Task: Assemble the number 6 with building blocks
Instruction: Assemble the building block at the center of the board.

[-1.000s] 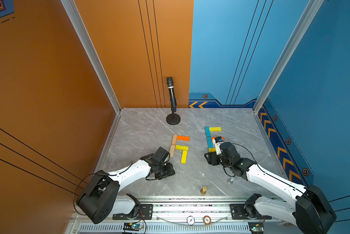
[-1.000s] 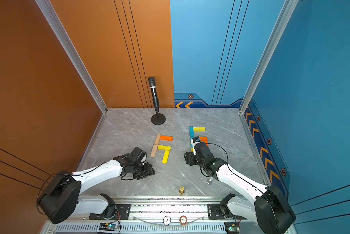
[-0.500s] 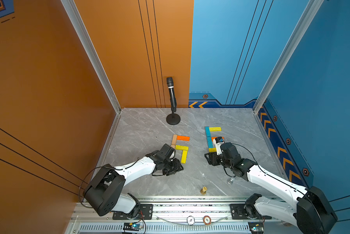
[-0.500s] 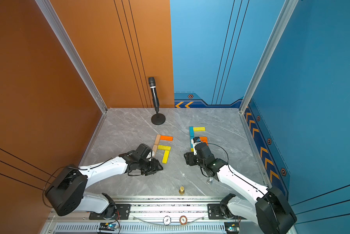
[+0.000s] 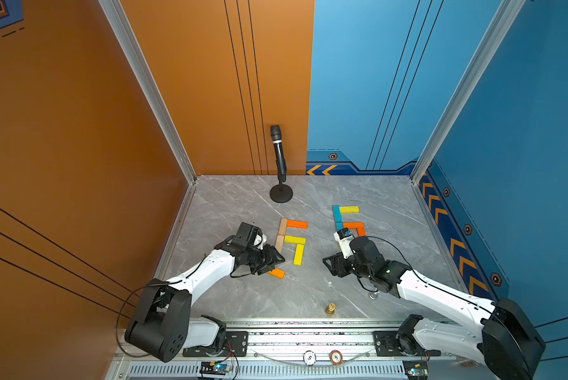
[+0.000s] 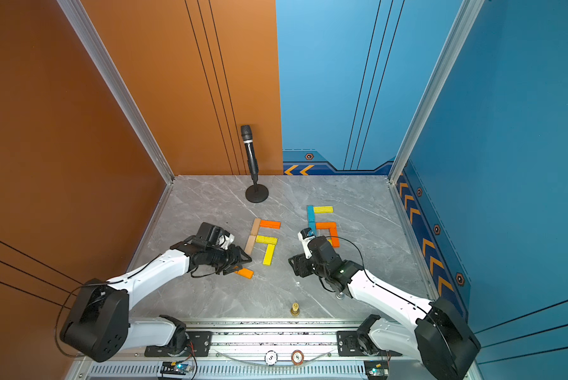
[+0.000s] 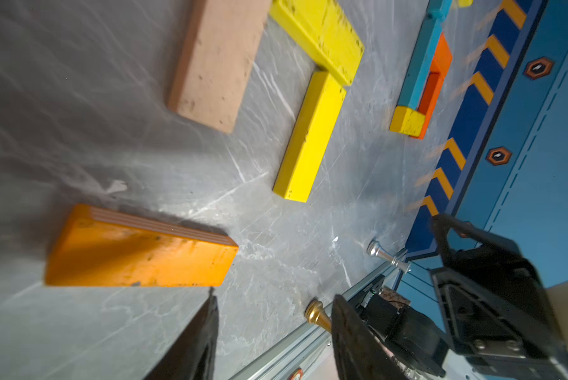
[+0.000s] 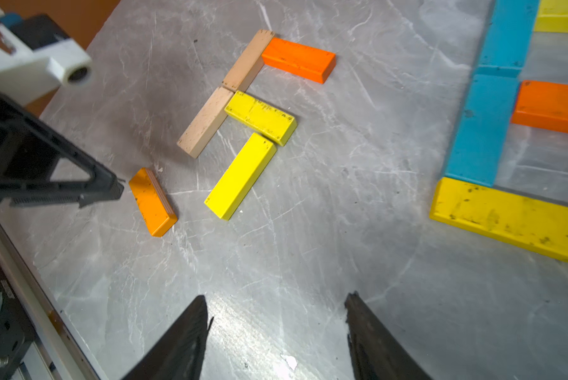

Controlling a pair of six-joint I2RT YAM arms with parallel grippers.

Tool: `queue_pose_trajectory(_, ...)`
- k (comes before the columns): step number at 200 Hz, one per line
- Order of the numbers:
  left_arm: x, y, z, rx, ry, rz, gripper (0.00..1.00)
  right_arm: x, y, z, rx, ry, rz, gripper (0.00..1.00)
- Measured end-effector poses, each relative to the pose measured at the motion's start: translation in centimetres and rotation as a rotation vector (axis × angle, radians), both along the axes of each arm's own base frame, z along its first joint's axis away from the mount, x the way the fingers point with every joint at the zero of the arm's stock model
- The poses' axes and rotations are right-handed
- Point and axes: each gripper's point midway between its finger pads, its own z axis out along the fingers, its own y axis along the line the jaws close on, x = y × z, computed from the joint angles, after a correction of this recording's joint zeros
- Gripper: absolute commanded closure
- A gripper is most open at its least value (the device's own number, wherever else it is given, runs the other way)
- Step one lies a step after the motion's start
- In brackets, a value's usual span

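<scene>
Plywood layers striped 1 long edge of the loose orange block (image 7: 137, 253), so you could judge it light, stiff and smooth-painted, apt to skid on the polished grey marble-look tabletop (image 5: 259, 302). It lay flat just ahead of the left gripper (image 7: 274, 302), whose jaws stood partly apart and empty. It was near the foot of the unfinished 6, apart from both the lower tan bar (image 5: 279, 243) and the upright yellow bar (image 5: 298, 254). Your best hold looked to be across its narrow width at mid-length. The right gripper (image 8: 276, 306) hung parted too, holding nothing.
</scene>
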Motion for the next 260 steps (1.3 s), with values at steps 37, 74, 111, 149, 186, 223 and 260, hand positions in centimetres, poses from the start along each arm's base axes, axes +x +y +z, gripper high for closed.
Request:
queue_pose_trajectory(37,0.9,3.8,0.0,-0.001,0.027,0.096,0.47,-1.0,3.1,-1.2,-0.056,0.017,0.113,0.34)
queue_pose_trajectory(74,1.2,6.1,-0.3,-0.011,0.058,0.165,0.48,-1.2,6.8,-0.8,-0.07,0.006,0.224,0.35)
queue_pose_trajectory(111,1.6,8.1,-0.3,-0.035,0.08,0.241,0.5,-1.3,11.4,-0.7,-0.092,-0.002,0.358,0.36)
queue_pose_trajectory(149,2.1,10.1,-0.4,-0.053,0.106,0.326,0.49,-1.6,15.6,-1.9,-0.139,0.004,0.479,0.39)
queue_pose_trajectory(186,1.9,11.1,-1.2,-0.061,0.158,0.37,0.48,-1.9,18.4,-3.5,-0.181,0.016,0.563,0.41)
queue_pose_trajectory(223,1.4,12.0,-1.8,-0.059,0.203,0.405,0.45,-1.7,19.6,-4.8,-0.226,0.022,0.609,0.42)
queue_pose_trajectory(260,1.0,12.8,-2.1,-0.042,0.227,0.436,0.42,-1.3,20.4,-5.8,-0.28,0.009,0.643,0.44)
